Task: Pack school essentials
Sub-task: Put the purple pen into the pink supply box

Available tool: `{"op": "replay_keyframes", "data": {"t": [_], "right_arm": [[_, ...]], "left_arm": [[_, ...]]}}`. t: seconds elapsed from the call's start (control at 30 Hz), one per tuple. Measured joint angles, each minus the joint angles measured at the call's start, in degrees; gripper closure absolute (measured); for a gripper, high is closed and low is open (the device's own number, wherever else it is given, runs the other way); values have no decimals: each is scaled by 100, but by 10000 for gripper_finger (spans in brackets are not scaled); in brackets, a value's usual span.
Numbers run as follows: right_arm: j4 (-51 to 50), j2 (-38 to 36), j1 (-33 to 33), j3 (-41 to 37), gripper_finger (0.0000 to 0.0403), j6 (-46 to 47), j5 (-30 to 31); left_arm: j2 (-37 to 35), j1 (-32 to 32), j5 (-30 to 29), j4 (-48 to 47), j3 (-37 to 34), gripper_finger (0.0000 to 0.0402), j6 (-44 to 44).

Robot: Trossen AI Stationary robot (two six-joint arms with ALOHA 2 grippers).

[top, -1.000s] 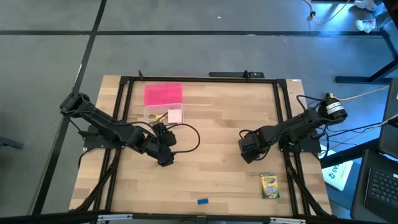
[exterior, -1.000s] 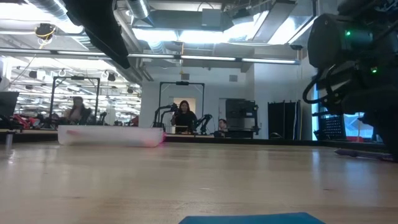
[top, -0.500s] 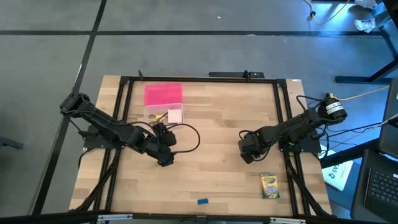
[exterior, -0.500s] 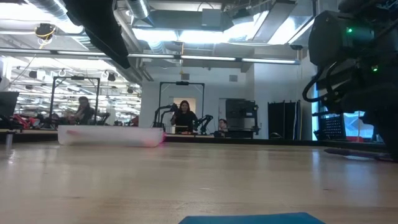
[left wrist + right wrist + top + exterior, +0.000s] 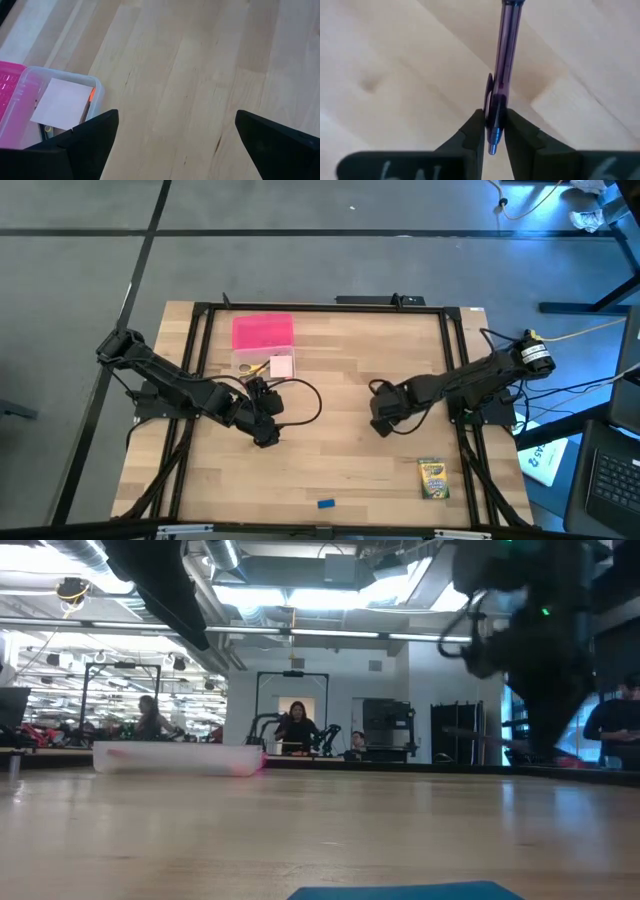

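Pale wood tabletop (image 5: 330, 380) inside a black frame, open workshop hall beyond with people far off in the low view. Right pincer (image 5: 493, 131): fingers nearly pressed together, pinching the end of a purple pen (image 5: 502, 60) that juts forward from between the tips, clear of the wood beneath. From above, the right pincer (image 5: 381, 418) sits right of the tabletop's centre, well apart from everything lying on the surface. Left pincer (image 5: 264, 432): over the left-centre of the tabletop, fingers (image 5: 75, 145) spread wide, holding nothing. Clear plastic box (image 5: 262, 364) sits near the far left, its pink lid (image 5: 263, 332) lying open behind it; pink square notepad (image 5: 62, 101) inside, a yellow item beside it that I cannot identify. Green-yellow crayon box (image 5: 433, 478) flat near the right front. Small blue eraser (image 5: 326, 503) close to the front edge, roughly centre.
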Motion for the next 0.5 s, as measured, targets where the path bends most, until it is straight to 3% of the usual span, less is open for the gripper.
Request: {"op": "replay_keyframes", "data": {"t": [0.17,0.5], "right_arm": [[4,-4,-290,535,340,-743,218],[369,-15,-890,1415,337,-2352,699]], "left_arm": [[-2,-69,-2,-50,0,5,-60],[-58,-159,-328,-927,4,5,-1034]]}}
